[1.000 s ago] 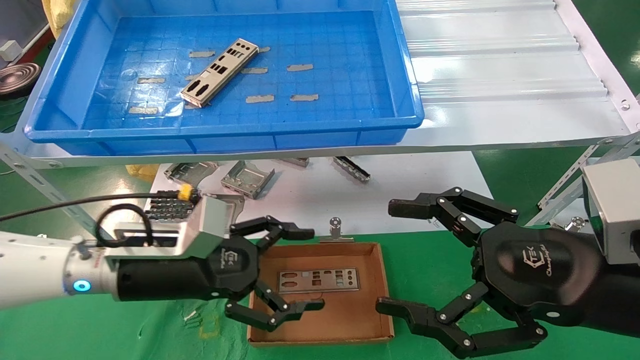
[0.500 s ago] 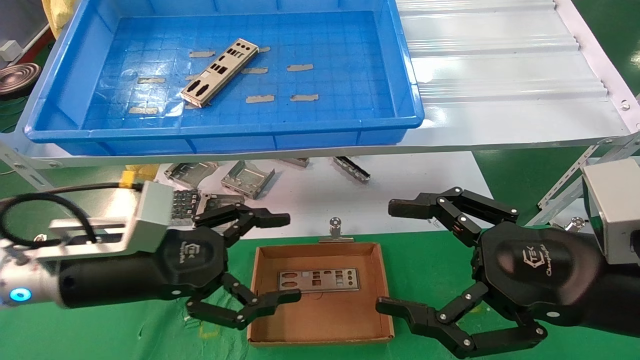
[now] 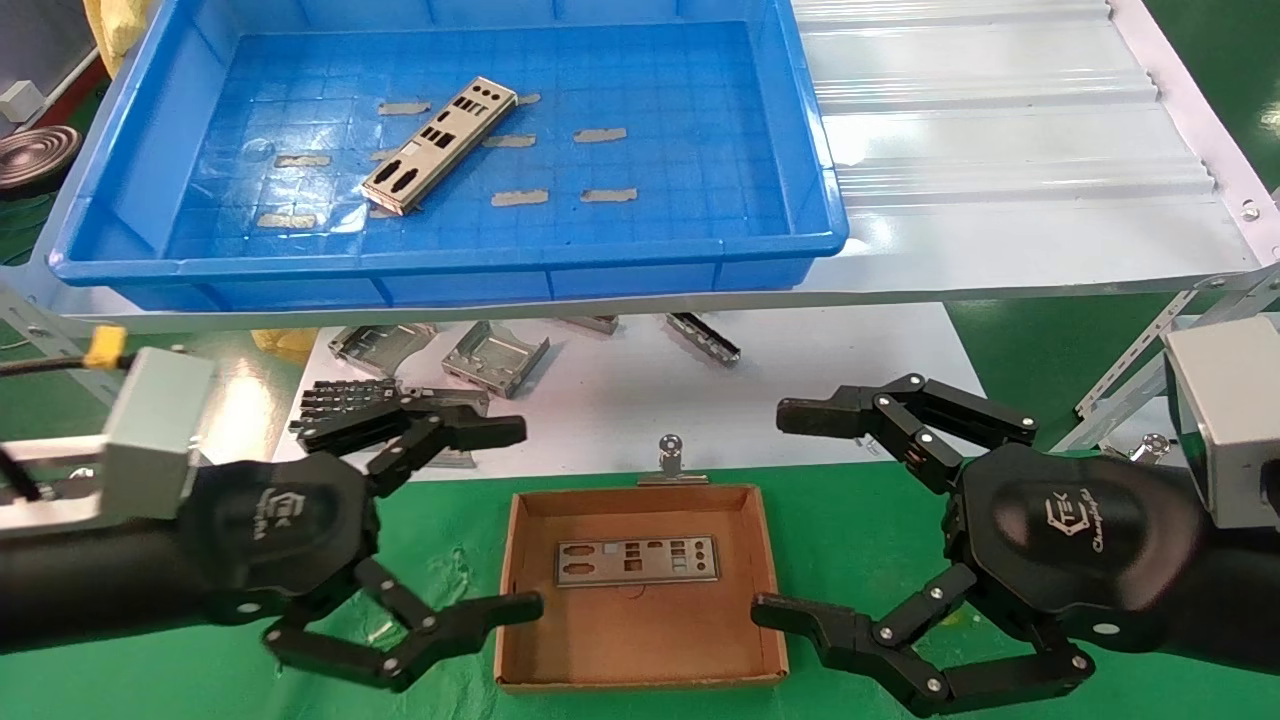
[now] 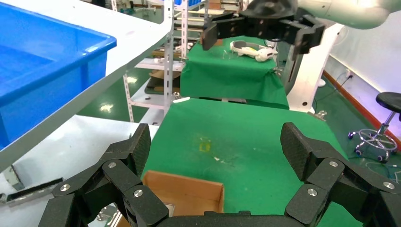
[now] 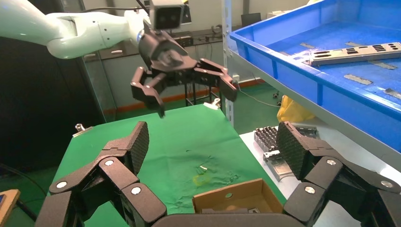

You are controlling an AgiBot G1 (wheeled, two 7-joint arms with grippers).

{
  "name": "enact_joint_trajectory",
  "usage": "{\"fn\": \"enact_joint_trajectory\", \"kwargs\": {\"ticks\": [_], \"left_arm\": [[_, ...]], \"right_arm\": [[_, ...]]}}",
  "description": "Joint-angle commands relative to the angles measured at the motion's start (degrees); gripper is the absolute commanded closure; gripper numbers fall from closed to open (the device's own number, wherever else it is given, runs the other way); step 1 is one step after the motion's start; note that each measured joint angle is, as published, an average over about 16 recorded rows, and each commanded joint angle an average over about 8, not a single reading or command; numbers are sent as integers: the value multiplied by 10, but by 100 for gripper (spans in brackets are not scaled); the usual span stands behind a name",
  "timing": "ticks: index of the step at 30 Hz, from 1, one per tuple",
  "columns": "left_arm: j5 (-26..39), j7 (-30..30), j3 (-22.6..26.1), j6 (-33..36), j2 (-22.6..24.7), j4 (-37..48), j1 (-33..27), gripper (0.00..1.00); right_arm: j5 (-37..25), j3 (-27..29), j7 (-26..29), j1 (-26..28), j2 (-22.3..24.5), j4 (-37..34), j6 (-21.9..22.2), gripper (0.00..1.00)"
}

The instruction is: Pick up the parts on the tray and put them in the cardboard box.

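one i/o shield plate (image 3: 637, 560) lies flat in the cardboard box (image 3: 760, 560); another (image 3: 439, 145) lies diagonally in the blue tray (image 3: 600, 270). the left gripper (image 3: 490, 520), jaws wide open and empty, should go up over the rim and pinch that plate across its narrow width. the right gripper (image 3: 790, 515) hangs open and empty beside the box.

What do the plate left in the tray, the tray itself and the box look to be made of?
Plate in the tray: thin sheet metal, it seems; silvery sheen, crisp punched cut-outs.
Tray: likely moulded plastic; glossy uniform blue, ribbed walls, grid floor.
Box: cardboard; matt brown, thin low walls.
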Motion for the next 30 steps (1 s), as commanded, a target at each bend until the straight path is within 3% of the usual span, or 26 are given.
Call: {"fn": "enact_joint_trajectory", "kwargs": {"ticks": [1, 15, 30], "left_arm": [[-4, -9, -11, 1, -9, -15, 7, 0], [-26, -61, -80, 6, -64, -104, 53, 0], [-27, -60, -79, 6, -63, -103, 52, 0]], "right_arm": [[0, 0, 0, 0, 0, 0, 0, 0], [0, 0, 0, 0, 0, 0, 0, 0], [0, 0, 0, 0, 0, 0, 0, 0]]}}
